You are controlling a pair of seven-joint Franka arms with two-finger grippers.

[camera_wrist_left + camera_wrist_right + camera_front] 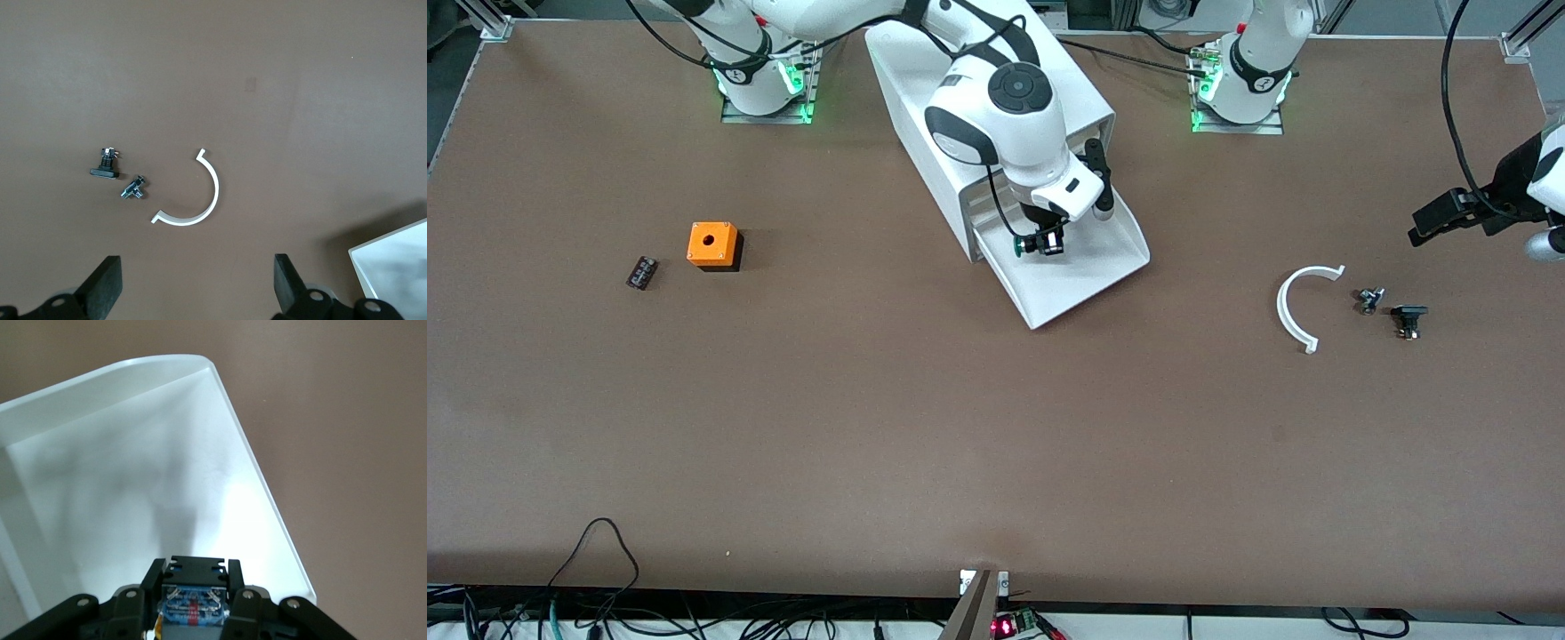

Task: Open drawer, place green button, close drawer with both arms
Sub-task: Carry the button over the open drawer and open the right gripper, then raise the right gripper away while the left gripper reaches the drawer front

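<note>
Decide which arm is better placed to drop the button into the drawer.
Right: the right gripper holds the button over the open drawer. The left gripper waits open at the table's end.

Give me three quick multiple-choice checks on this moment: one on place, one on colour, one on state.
1. The right gripper hangs over:
A. the pulled-out drawer
B. the orange cube
C. the white curved strip

2. The cap of the button is:
A. red
B. green
C. yellow

3. The left gripper is:
A. shut on the strip
B. shut on nothing
C. open

Answers:
1 A, the front view shows it over the tray of the cabinet.
2 B, green shows beside the fingers.
3 C, its fingers stand wide apart above the table, waiting.
</note>
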